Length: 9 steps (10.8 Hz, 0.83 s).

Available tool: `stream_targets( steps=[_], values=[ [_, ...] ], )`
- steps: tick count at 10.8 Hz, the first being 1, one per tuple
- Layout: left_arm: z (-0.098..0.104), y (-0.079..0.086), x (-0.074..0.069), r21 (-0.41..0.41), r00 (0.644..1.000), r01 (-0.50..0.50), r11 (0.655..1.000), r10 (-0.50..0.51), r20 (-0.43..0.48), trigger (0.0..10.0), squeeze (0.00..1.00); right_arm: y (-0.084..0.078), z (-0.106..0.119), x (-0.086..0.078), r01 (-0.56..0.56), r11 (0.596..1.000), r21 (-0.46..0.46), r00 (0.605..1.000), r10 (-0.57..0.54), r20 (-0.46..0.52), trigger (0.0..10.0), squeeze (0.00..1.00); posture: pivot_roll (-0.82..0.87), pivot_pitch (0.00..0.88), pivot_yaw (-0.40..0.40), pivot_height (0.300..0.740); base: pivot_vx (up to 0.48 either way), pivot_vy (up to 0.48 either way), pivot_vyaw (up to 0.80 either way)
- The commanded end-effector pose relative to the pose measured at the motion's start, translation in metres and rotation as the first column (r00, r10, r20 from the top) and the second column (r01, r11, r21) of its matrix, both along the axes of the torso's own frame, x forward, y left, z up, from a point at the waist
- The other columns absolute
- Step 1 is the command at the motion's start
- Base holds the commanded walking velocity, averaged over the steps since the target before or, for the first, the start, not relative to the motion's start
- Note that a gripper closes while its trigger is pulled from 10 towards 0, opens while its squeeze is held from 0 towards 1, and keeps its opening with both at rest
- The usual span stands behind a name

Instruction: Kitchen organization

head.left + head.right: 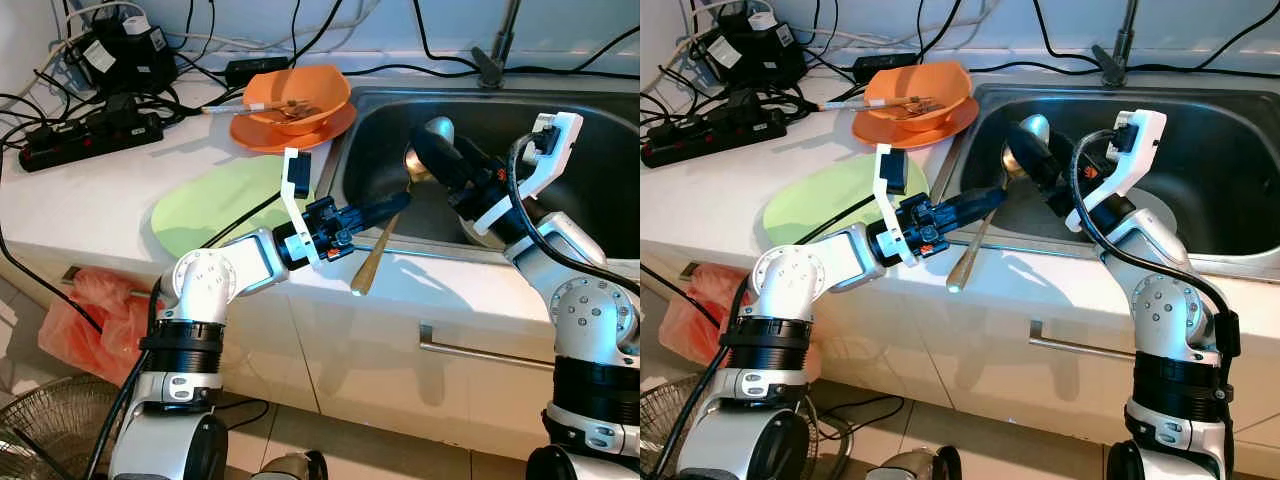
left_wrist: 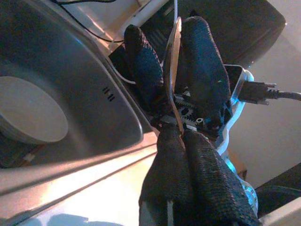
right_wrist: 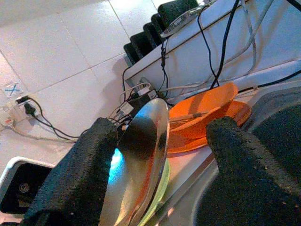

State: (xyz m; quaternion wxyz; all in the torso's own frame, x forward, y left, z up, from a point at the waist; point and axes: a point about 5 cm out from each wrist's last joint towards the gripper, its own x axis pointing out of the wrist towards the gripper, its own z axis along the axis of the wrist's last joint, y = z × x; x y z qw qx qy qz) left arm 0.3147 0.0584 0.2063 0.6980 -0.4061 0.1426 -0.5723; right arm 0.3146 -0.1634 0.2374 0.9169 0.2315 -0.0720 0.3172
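I'm passing the spoon (image 1: pixel 385 236) over the sink (image 1: pixel 560 110) edge: left gripper (image 1: pixel 392 208) clamps its handle, right gripper (image 1: pixel 428 150) spread around the bowl; next, close right.

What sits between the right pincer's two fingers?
The spoon's bowl stands between the right pincer's fingers, touching one, per right wrist view; left pincer grips its handle.

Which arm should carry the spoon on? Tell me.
Right. The left gripper is shut on the spoon handle at the sink edge; the right gripper is open around its bowl, not holding.
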Motion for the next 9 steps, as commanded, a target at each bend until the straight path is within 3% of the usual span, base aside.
stream_targets(
  steps=[1, 9],
  values=[
    [0.0038, 0.0019, -0.0043, -0.016, 0.999, 0.034, 0.999, -0.034, 0.016, 0.0, 0.0, -0.0007, -0.0009, -0.0012, -0.011, 1.0, 0.006, 1.0, 0.011, -0.011, 0.0, 0.0, 0.07, 0.068, 0.132, 0.74, 0.0, 0.0, 0.0],
    [0.0104, 0.0013, -0.0052, -0.016, 0.998, 0.046, 0.999, -0.045, 0.053, 0.0, 0.0, -0.0054, -0.0018, -0.0008, -0.002, 0.999, 0.047, 1.0, 0.004, -0.031, 0.0, 0.0, 0.07, 0.066, 0.128, 0.74, 0.0, 0.0, 0.0]
  ],
)
